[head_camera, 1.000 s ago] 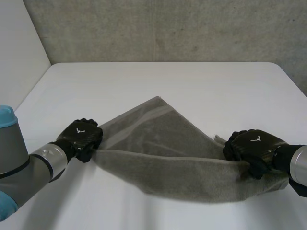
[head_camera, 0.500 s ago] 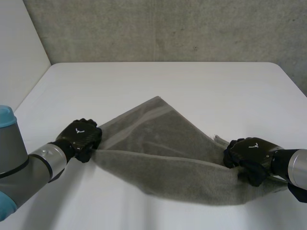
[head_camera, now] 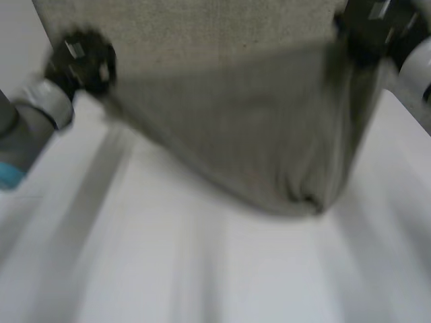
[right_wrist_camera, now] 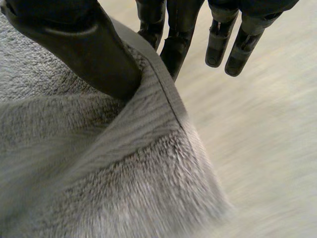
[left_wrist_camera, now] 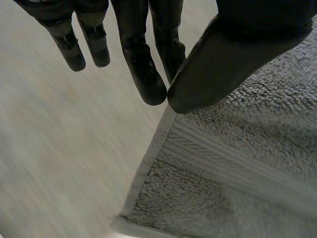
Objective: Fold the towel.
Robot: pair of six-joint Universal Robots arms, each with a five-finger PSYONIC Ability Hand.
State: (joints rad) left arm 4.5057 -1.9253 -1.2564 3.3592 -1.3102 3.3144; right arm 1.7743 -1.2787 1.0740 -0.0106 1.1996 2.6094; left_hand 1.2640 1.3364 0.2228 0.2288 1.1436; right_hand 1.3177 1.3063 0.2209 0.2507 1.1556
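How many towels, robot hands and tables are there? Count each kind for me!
Towel: 1
Hands: 2, the left hand and the right hand, each pinching the towel
Table: 1
Total: 4

Black left hand (head_camera: 81, 59), black right hand (head_camera: 374, 24), silver wrist cuff (head_camera: 52, 102), grey arm (head_camera: 23, 138), light-blue cap (head_camera: 8, 176)

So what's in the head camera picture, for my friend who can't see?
The grey towel hangs in the air, sagging over the white table. The left hand and right hand pinch its top, one at each end.
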